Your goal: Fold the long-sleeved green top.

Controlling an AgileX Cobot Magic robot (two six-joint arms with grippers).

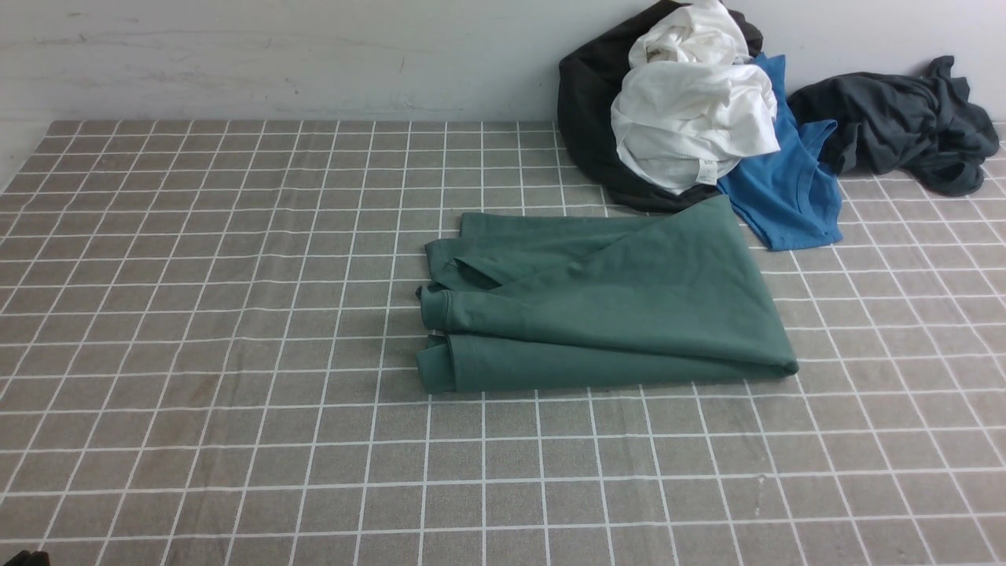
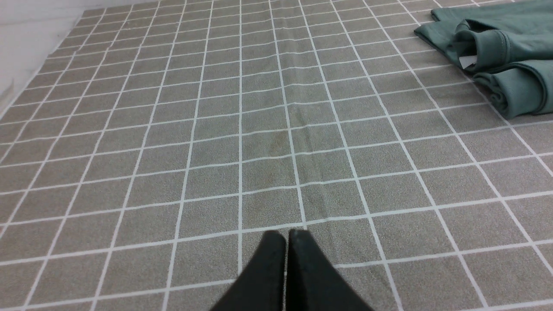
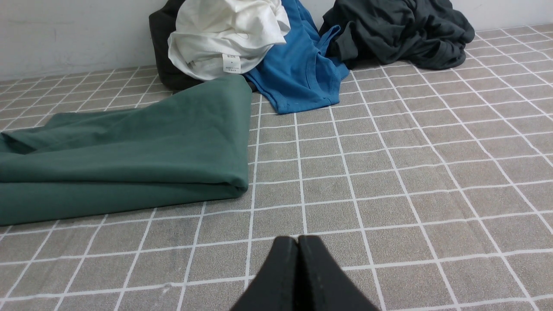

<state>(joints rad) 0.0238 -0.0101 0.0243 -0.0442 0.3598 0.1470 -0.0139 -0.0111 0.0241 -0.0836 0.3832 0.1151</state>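
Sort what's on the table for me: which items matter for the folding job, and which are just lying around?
Part of the job:
- green long-sleeved top, lying folded
- left gripper, shut, empty
- right gripper, shut, empty

Just lying about:
- white garment
- blue tee
- black garment
- dark grey garment

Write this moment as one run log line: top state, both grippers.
green top: folded, lying on table | left gripper: fingers shut, empty | right gripper: fingers shut, empty | contact with top: none
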